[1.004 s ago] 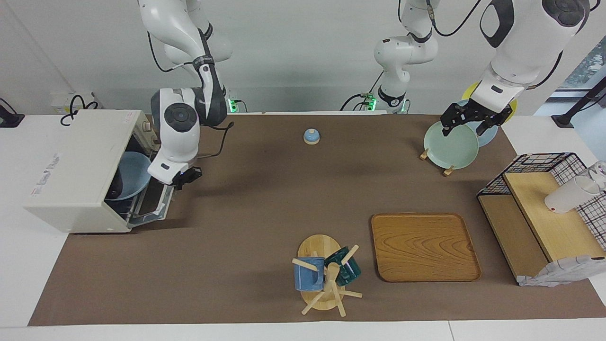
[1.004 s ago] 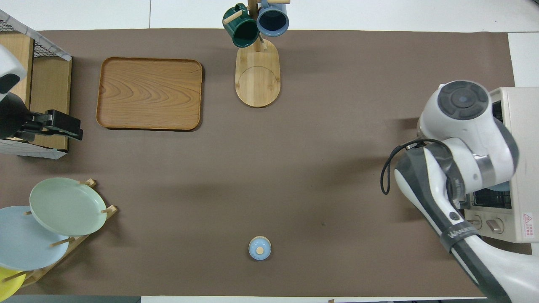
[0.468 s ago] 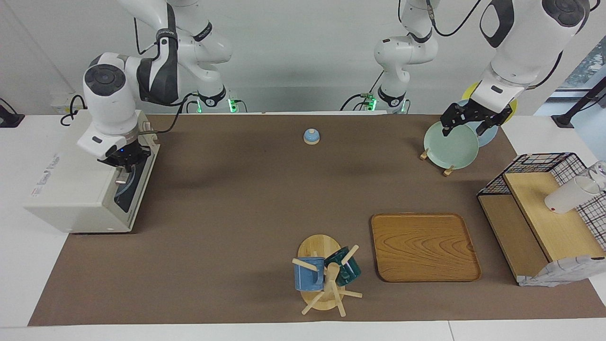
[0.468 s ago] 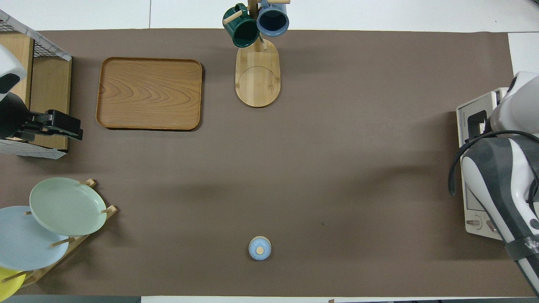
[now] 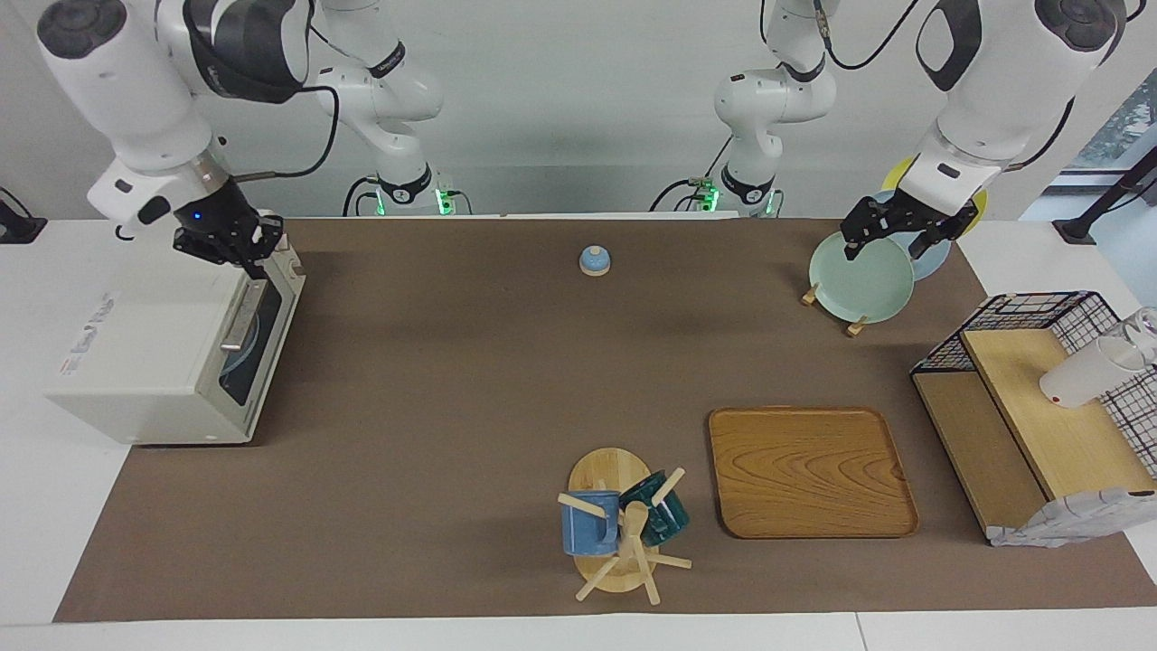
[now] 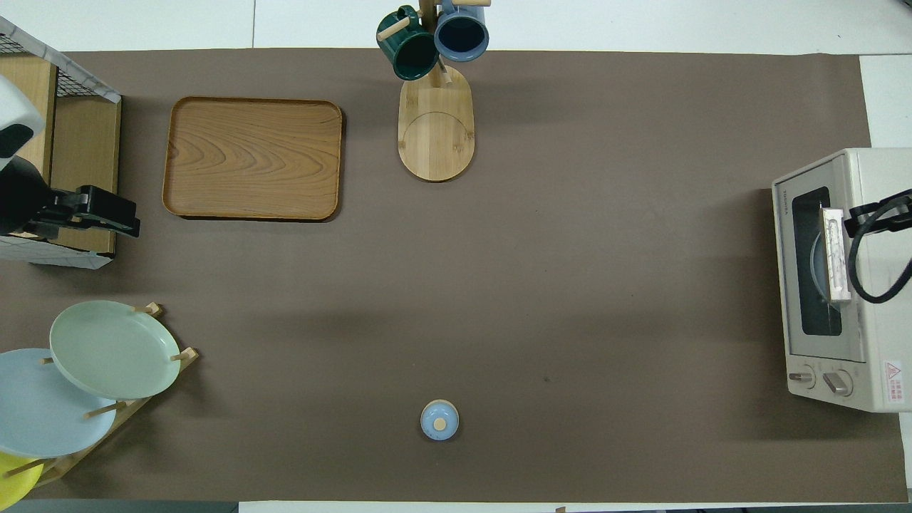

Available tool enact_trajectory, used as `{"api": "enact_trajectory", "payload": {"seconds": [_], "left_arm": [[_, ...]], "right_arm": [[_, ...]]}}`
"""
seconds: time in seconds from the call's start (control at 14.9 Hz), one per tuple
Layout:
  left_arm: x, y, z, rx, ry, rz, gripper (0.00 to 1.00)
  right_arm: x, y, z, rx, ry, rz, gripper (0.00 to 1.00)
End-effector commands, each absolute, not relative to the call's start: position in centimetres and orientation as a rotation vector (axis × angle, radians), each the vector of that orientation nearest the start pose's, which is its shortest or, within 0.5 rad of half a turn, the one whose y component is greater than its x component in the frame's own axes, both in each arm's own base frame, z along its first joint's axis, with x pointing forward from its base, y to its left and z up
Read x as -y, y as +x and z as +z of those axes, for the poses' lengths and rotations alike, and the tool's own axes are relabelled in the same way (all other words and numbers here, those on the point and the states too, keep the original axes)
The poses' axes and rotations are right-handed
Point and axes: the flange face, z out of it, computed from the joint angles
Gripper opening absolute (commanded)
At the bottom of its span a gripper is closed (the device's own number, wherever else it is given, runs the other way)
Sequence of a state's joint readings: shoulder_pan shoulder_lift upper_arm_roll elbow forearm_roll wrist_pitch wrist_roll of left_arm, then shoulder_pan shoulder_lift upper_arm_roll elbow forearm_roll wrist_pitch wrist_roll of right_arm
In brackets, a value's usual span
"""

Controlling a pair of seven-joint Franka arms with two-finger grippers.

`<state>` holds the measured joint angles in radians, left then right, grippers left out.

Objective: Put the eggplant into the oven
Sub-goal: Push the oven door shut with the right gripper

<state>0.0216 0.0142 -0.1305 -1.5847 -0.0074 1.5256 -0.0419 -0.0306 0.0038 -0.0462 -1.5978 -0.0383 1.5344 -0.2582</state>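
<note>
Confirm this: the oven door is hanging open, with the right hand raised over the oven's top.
Not quite. The oven door is shut, as the facing view shows; its handle lies flat against the front. The right hand is indeed raised over the oven's top.

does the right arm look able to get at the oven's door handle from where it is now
Probably yes. The right gripper hangs just above the oven, over its door side, and the door is shut with its bar handle exposed; nothing stands between them.

Oven [image 6: 841, 281] door shut at right edge, wooden tray [image 6: 253, 158] upper left, mug rack [image 6: 435, 128] top centre, plates [image 6: 114, 349] lower left.
</note>
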Motion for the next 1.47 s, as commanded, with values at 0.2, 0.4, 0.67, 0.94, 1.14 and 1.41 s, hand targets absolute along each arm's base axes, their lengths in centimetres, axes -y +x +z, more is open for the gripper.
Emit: {"api": "enact_trajectory", "payload": {"seconds": [0.2,0.4,0.67,0.94,1.14,1.41], "left_arm": [[5.5,54.3,60.8,-0.113,-3.126,0.095,1.00],[5.5,54.3,60.8,-0.115,-3.126,0.095,1.00],[5.5,54.3,60.8,-0.113,-3.126,0.095,1.00],[5.5,54.3,60.8,-0.113,-3.126,0.095,1.00],[5.5,54.3,60.8,-0.113,-3.126,0.095,1.00],[5.5,54.3,60.8,-0.113,-3.126,0.095,1.00]], "right_arm": [[4.0,54.9,58.5,0.253,-3.116,0.244,1.00],[3.2,54.4,59.2,0.296,-3.170,0.264,1.00],[3.4,54.4,59.5,0.289,-3.171,0.254,1.00],[4.1,54.2,59.8,0.272,-3.174,0.238,1.00],[4.2,54.6,59.9,0.265,-3.170,0.223,1.00],[4.2,54.6,60.2,0.255,-3.165,0.207,1.00]]}}
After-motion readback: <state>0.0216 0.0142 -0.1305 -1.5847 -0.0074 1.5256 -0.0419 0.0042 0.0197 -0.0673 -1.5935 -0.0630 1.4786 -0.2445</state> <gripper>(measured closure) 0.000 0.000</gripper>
